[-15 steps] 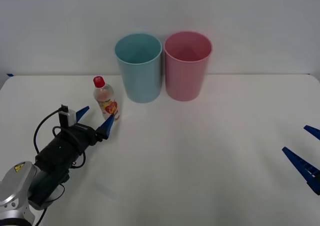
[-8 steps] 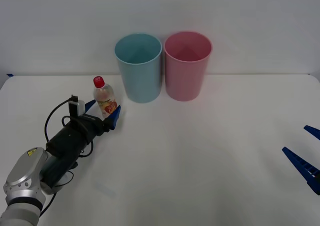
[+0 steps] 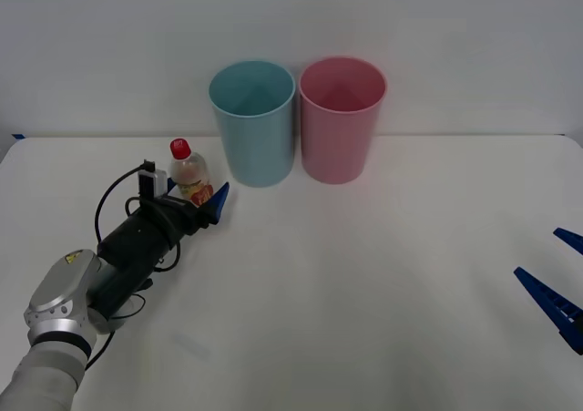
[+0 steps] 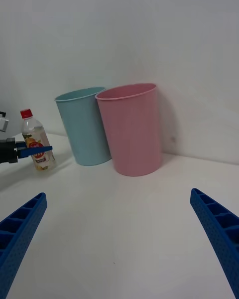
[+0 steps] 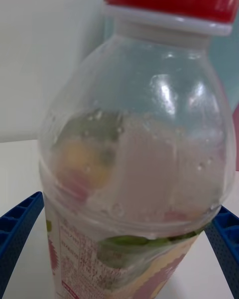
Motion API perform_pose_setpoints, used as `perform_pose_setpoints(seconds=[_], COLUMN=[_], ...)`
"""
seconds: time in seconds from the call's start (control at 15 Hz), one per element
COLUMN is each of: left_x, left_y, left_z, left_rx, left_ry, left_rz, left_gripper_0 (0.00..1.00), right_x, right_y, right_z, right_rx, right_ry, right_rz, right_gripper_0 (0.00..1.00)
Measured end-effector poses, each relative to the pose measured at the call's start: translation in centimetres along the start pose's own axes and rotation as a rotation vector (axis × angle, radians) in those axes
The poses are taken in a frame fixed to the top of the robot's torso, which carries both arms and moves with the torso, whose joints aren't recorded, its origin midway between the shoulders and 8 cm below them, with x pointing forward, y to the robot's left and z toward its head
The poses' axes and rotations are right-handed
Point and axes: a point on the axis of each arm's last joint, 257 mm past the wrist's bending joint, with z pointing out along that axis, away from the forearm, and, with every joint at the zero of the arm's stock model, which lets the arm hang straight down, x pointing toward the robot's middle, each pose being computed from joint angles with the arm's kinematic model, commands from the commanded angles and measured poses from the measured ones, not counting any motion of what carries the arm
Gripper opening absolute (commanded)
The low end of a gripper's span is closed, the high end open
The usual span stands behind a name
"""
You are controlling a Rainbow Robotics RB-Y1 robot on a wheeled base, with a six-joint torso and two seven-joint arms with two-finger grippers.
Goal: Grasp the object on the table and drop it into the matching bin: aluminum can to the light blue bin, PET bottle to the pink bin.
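The PET bottle (image 3: 188, 172), clear with a red cap and a yellow-red label, stands upright on the white table (image 3: 364, 283), left of the light blue bin (image 3: 252, 124). The pink bin (image 3: 342, 119) stands just right of the blue one. My left gripper (image 3: 194, 193) is open, one blue finger on each side of the bottle's lower body. Up close in the left wrist view, the bottle (image 5: 134, 144) sits between the fingers (image 5: 20, 229). My right gripper (image 3: 538, 252) hangs open at the table's right edge. From there, the bottle (image 4: 37, 147) appears left of both bins.
The two bins stand side by side near the back wall, the light blue bin (image 4: 84, 127) close beside the pink bin (image 4: 130, 129). White tabletop stretches across the middle and right, between the bins and my right gripper (image 4: 118, 197).
My left arm has moved forward toward the bottle, and its fingers now straddle the bottle instead of standing short of it. The bottle, bins and right arm have not moved.
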Motion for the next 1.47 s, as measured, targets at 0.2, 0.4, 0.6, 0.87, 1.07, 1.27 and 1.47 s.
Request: perform_pose_setpoints(seconds=[0.2, 0.4, 0.6, 0.87, 1.07, 1.27, 1.47], left_x=[0.0, 0.0, -0.1, -0.4, -1.9, -3.3, -4.8], left_y=[-0.2, -0.2, -0.2, -0.7, 0.6, 1.6, 2.5], left_z=[0.1, 0.1, 0.1, -0.2, -2.0, -4.3, -6.4], left_rx=[0.002, 0.001, 0.002, 0.030, 0.044, 0.053, 0.047], left_ry=[-0.001, -0.002, -0.004, -0.020, -0.050, -0.080, -0.113], left_rz=[-0.004, -0.003, -0.005, -0.028, -0.043, -0.056, -0.073], left_gripper_0=[0.04, 0.00, 0.00, 0.00, 0.00, 0.00, 0.00], right_x=[0.0, 0.0, 0.0, 0.0, 0.0, 0.0, 0.0], right_y=[0.0, 0.0, 0.0, 0.0, 0.0, 0.0, 0.0], right_z=[0.0, 0.0, 0.0, 0.0, 0.0, 0.0, 0.0], right_rx=[0.000, 0.000, 0.000, 0.000, 0.000, 0.000, 0.000], right_ry=[0.000, 0.000, 0.000, 0.000, 0.000, 0.000, 0.000], right_rz=[0.000, 0.000, 0.000, 0.000, 0.000, 0.000, 0.000], right_gripper_0=[1.00, 1.00, 1.00, 1.00, 1.00, 1.00, 1.00])
